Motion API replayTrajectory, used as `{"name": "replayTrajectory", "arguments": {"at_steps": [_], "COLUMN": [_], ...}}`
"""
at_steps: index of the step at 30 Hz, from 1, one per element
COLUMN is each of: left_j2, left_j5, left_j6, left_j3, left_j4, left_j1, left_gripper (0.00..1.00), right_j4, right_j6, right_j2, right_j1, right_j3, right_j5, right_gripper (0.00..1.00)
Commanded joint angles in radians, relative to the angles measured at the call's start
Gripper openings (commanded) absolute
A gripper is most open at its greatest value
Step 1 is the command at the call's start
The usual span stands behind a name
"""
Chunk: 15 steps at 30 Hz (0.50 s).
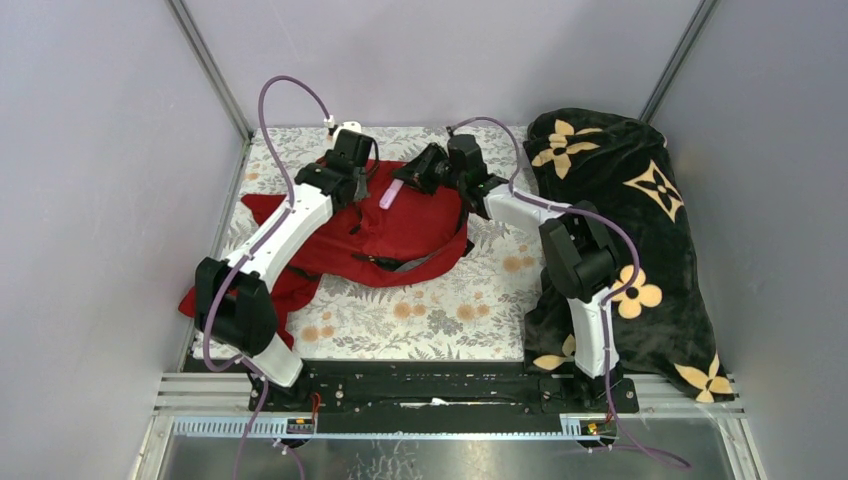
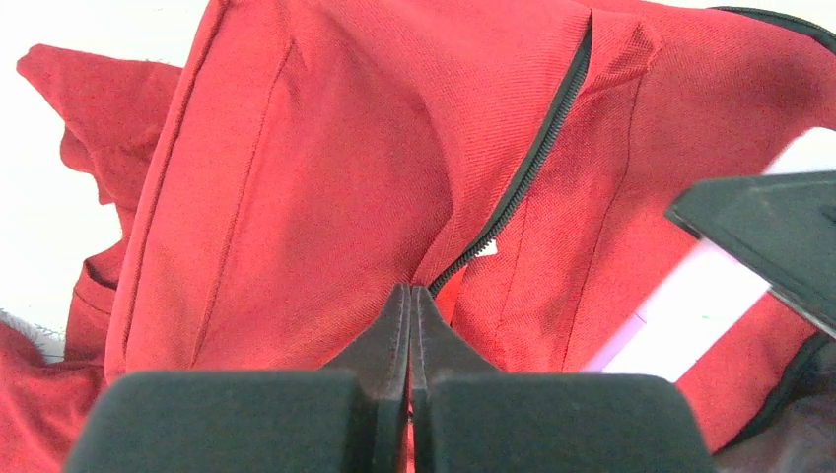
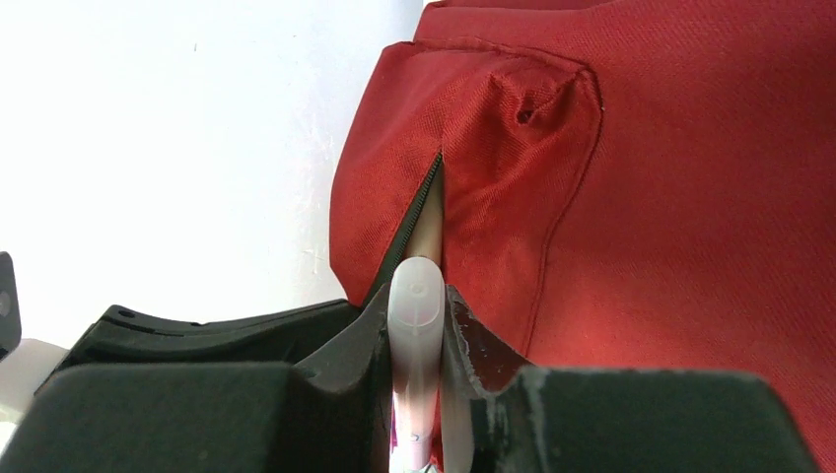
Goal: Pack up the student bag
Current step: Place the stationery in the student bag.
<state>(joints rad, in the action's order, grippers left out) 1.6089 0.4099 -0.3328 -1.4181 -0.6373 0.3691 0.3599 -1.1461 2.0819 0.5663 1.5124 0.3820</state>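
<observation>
One thin red cloth [image 1: 192, 302] lies nearest, at the left, and one black flowered blanket [image 1: 640, 200] runs along the right. Between them, farther back, one student bag [image 1: 410, 235] lies on the floral table [image 1: 450, 310]. Two grippers meet over it: the left gripper [image 2: 410, 293] pinches the bag's fabric beside the zipper [image 2: 532, 168], and the right gripper [image 3: 417, 296] clamps one white pen [image 3: 414, 335] pointed at the zipper slit

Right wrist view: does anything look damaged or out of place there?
The right end effector, shut on a pale marker at the student bag zipper slit, has one finger whose inner edge looks chipped and scuffed whitish. Nothing else stands out.
</observation>
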Motion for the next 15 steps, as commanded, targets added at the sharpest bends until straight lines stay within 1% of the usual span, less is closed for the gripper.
{"name": "replayTrajectory", "arguments": {"at_steps": [1,4,6,11,15], "left_j2": [-0.022,-0.026,-0.041,-0.102,-0.126], "left_j5": [-0.042,-0.094,-0.155,-0.354,-0.448], "left_j6": [0.014,0.012,0.001,-0.034,-0.068], "left_j3": [-0.029,-0.037,-0.040,-0.034,-0.037], "left_j4": [0.018,0.018,0.015,0.045,0.066], "left_j1": [-0.029,-0.038,-0.046,-0.066,-0.075], "left_gripper": [0.00,0.00,0.00,0.00,0.00], "right_j4": [0.067,0.082,0.041,-0.037,-0.044], "right_j6": [-0.050,-0.073,-0.067,-0.073,-0.089], "right_j2": [0.064,0.117,0.163,0.283,0.330], "right_j1": [0.020,0.036,0.051,0.101,0.142], "right_j3": [0.092,0.156,0.232,0.388,0.425], "right_j5": [-0.013,-0.003,-0.001,0.008,0.013], "right_gripper": [0.00,0.00,0.00,0.00,0.00]}}
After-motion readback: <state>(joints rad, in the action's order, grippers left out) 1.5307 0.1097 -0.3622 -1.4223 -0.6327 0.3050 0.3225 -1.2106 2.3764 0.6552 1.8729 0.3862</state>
